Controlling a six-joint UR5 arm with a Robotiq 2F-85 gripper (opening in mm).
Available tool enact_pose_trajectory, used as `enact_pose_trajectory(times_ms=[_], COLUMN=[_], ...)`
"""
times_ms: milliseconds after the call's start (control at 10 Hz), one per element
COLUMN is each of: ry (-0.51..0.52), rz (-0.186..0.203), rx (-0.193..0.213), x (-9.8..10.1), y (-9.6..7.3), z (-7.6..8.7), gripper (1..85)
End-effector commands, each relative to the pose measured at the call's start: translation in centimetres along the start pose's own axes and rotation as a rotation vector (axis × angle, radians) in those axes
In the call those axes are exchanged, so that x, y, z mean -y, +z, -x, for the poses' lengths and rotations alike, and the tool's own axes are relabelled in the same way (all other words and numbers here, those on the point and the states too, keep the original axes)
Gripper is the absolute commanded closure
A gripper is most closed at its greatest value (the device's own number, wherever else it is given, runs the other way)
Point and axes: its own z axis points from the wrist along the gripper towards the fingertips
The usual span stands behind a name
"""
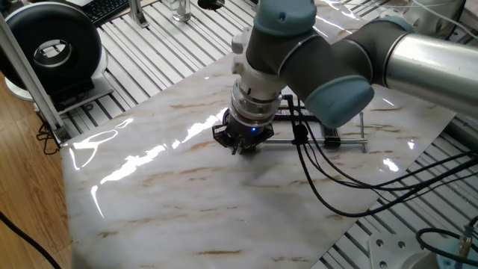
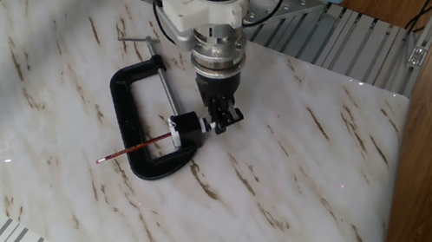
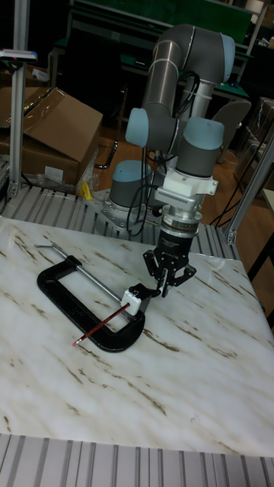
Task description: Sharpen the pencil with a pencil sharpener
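The thin dark-red pencil lies low across the lower jaw of a black C-clamp, its far end stuck into the small black pencil sharpener. My gripper points straight down and is shut on the sharpener's end away from the pencil. The tall fixed view shows the same line-up: pencil, sharpener, gripper. In one fixed view the gripper and wrist hide both the pencil and the sharpener.
The clamp's long silver screw rod runs up to a crossbar handle. Black cables hang from my wrist over the marble tabletop. A round black device stands off the table's corner.
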Motion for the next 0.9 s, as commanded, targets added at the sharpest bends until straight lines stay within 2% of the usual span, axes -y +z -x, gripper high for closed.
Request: enact_pose_trajectory(times_ms=[0,300,800], ry=[0.009,0.005,0.003], rz=[0.018,0.013,0.004], rx=[0.013,0.031,0.036], x=[-0.9,-1.0,-0.4], y=[0.8,2.1,3.9], z=[-0.3,-0.3,-0.4], gripper=[84.7,84.7,84.7])
